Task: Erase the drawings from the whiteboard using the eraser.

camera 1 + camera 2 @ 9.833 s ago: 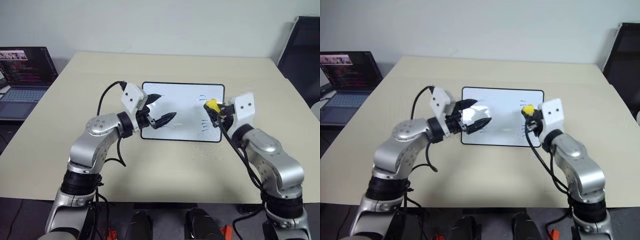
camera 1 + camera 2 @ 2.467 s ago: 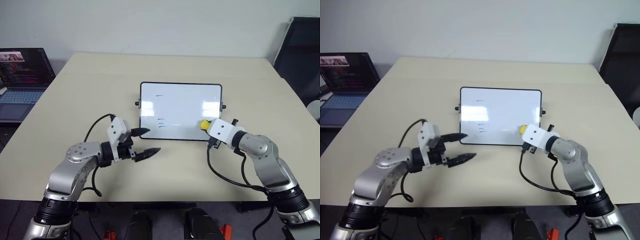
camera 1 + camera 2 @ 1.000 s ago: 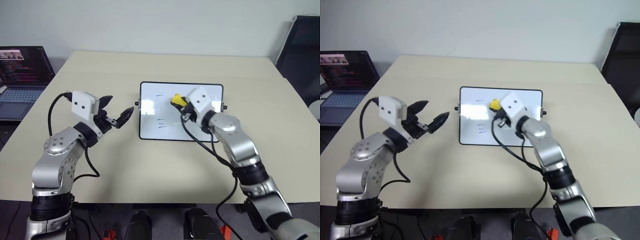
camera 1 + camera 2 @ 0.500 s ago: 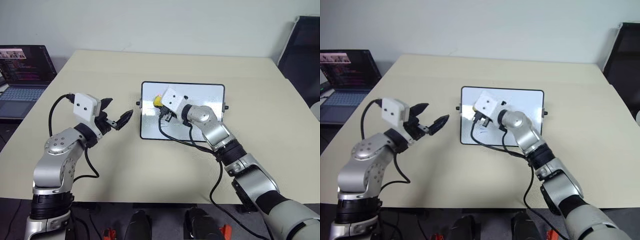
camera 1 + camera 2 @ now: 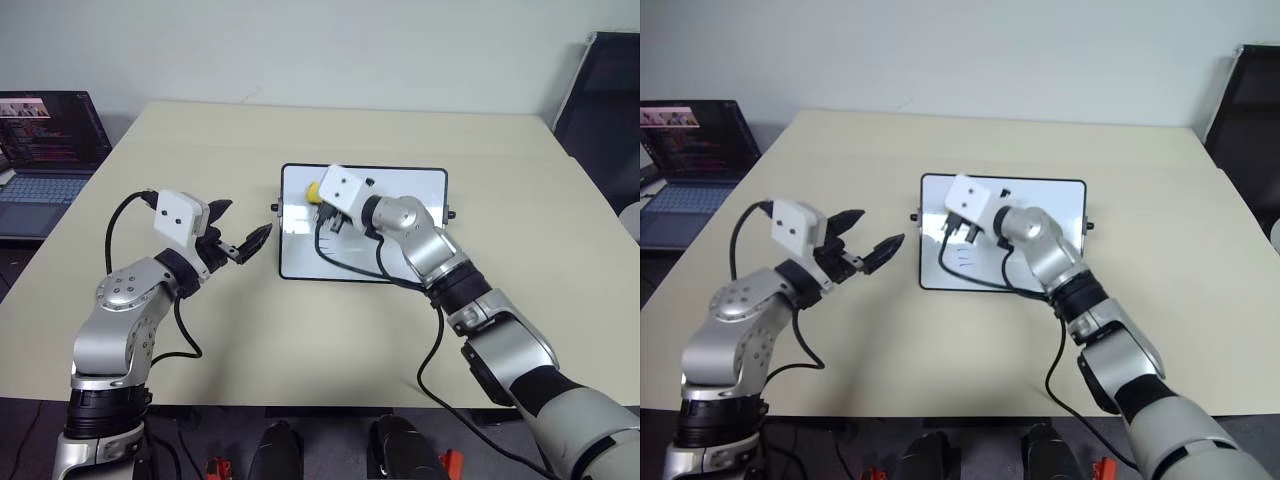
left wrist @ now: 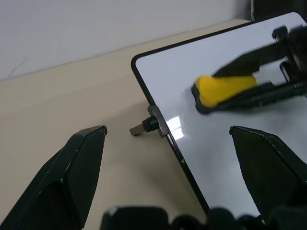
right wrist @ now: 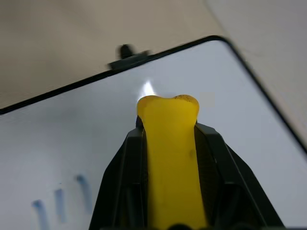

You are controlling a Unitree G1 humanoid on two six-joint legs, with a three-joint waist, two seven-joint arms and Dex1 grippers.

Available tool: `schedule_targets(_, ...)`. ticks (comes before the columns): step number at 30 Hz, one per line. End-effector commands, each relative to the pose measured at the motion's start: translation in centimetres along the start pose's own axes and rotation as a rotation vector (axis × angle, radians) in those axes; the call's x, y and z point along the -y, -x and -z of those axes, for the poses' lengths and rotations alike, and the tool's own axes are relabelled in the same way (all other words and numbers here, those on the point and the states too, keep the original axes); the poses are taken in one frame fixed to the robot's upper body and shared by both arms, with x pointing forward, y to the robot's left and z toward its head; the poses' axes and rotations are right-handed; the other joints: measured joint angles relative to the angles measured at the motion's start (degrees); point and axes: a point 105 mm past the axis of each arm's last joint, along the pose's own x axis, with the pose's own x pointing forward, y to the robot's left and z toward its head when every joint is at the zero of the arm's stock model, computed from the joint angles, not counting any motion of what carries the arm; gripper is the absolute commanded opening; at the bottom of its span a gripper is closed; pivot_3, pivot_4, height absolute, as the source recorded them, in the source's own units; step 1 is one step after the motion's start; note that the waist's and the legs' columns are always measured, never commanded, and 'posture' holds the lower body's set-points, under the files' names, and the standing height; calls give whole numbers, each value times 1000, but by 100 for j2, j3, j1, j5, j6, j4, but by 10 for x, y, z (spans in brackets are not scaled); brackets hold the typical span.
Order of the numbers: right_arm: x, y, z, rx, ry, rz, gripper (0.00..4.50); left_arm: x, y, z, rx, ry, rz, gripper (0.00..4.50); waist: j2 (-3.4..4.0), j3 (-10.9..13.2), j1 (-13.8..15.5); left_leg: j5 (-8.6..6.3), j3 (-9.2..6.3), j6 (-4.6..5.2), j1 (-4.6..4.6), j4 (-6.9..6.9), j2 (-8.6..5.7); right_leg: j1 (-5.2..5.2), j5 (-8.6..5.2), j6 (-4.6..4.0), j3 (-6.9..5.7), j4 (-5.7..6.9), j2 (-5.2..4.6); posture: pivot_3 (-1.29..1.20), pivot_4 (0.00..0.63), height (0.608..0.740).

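**Right arm has swung across to the board's upper left corner**

Since some moments earlier the right claw [image 7: 168,158] has carried the eraser [image 5: 313,190] leftward over the whiteboard [image 5: 420,240], from near the middle of its top edge to the upper left corner. The claw is pinching the yellow block between its two black fingers [image 7: 211,158], with the block's rounded end sticking out past the tips, low over the white face; whether it touches the board is hard to tell. A small cluster of short blue strokes [image 5: 958,261] remains on the left half of the board, below the eraser. The left claw [image 5: 240,243] hangs above the beige surface [image 5: 200,150] just off the board's left edge, fingers spread and holding nothing. The right wrist's white housing hides part of the board's top edge, so any marks under it cannot be made out.
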Motion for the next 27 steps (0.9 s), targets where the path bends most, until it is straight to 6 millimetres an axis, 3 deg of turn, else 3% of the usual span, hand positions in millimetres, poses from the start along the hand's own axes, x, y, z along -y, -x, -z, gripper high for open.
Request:
schedule_targets(1,19,6,10,-45,26,108,1014,-1,1,-9,40,-25,-3,4500,0,0,-1,0,0,0,2,2,0,1,1,-1,0,3,0,0,150,740)
schedule_targets(7,51,15,15,-49,-15,282,1014,1,0,-7,40,-19,4,4500,-1,-1,38,4,0,0,6,12,-1,10,-6,-34,2,-1,-1,0,150,740)
schedule_targets(11,55,23,25,-61,-67,283,1013,0,-2,-6,40,-14,7,4500,-1,-1,52,4,-1,1,6,10,-1,10,-5,-31,0,-2,0,0,150,740)
schedule_targets(13,55,27,17,-5,-168,288,1013,-2,-1,-6,40,-8,0,4500,-2,-1,55,4,-1,1,5,10,-1,12,-5,-31,1,-5,-1,0,150,740)
schedule_targets(14,55,34,2,69,-212,282,1013,-7,2,-7,42,-4,-11,4500,-1,-1,56,4,-1,1,4,10,-1,12,-5,-31,0,-6,-1,0,150,740)
schedule_targets(16,50,51,-22,185,-246,246,1013,-11,9,-6,41,0,-15,4500,0,0,52,4,-3,1,1,8,-1,11,6,-8,-1,-6,-1,0,150,740)
schedule_targets(19,35,75,-33,265,-279,200,1013,-8,18,-3,33,9,20,4500,5,3,34,3,-3,1,-15,-3,0,-10,6,-5,-1,-6,-1,0,150,740)
schedule_targets(27,-21,122,-12,249,-343,134,1012,16,39,20,-27,41,162,4500,5,3,41,-8,-2,-12,-19,-9,1,-14,-25,-13,-6,-9,-4,0,150,740)
